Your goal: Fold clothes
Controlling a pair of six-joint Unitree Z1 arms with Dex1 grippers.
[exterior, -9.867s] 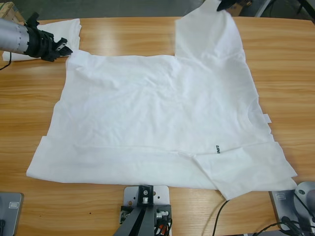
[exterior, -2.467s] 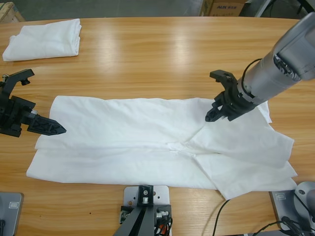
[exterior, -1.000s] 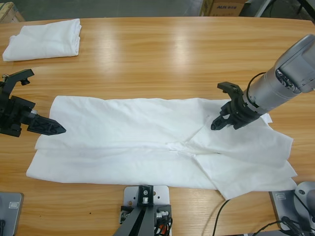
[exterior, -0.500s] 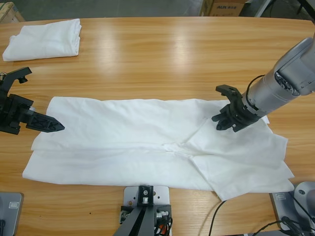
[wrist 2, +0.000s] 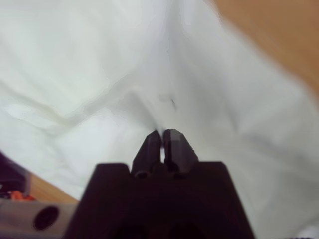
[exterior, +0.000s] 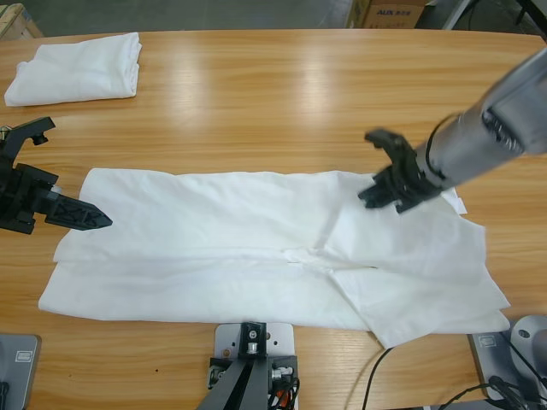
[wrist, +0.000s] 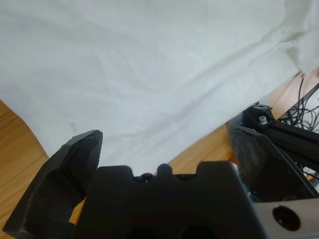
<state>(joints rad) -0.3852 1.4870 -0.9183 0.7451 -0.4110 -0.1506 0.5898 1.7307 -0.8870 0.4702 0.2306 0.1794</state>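
A thin white cotton T-shirt (exterior: 265, 248), folded into a long band, lies across the near half of the long wooden table (exterior: 282, 94). The left gripper (wrist: 164, 149), jaws spread apart, is at its left edge. The right gripper (exterior: 369, 201), jaws pressed together, is over its right portion; whether cloth is pinched cannot be told. A second folded white T-shirt (exterior: 75, 67) rests at the far left corner.

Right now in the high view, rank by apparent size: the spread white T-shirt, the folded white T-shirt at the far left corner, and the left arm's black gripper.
1. Spread white T-shirt
2. Folded white T-shirt
3. Left arm's black gripper
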